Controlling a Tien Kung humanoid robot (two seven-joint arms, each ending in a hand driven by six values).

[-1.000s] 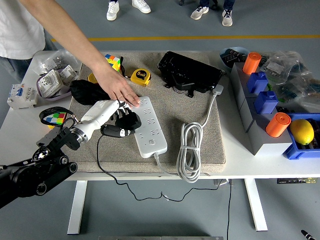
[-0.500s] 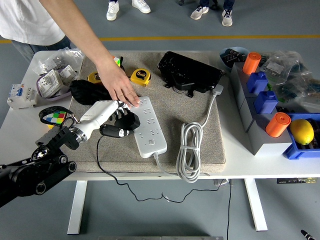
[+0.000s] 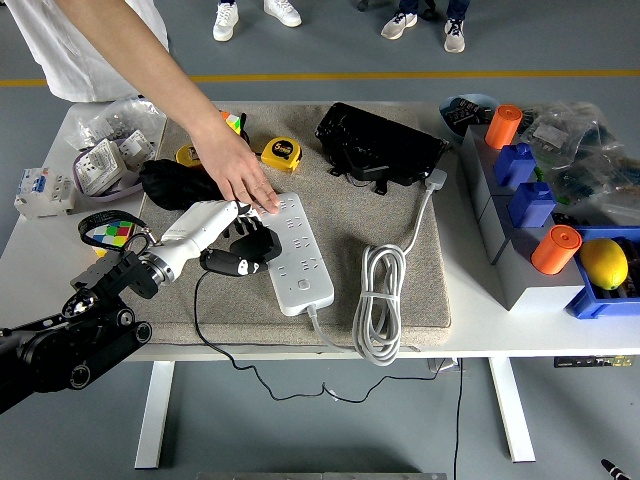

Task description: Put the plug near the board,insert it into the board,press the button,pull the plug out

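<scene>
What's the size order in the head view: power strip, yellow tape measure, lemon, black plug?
1. power strip
2. black plug, partly hidden by the left hand
3. lemon
4. yellow tape measure.

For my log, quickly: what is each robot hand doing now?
Left hand: closed on the black plug, beside the power strip.
Right hand: not in view.

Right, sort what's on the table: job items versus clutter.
Job: plug, held in the left hand; power strip, steadied by a person's hand.

Clutter: tape measure, coiled cable, black case, lemon, orange cups, puzzle cube.
</scene>
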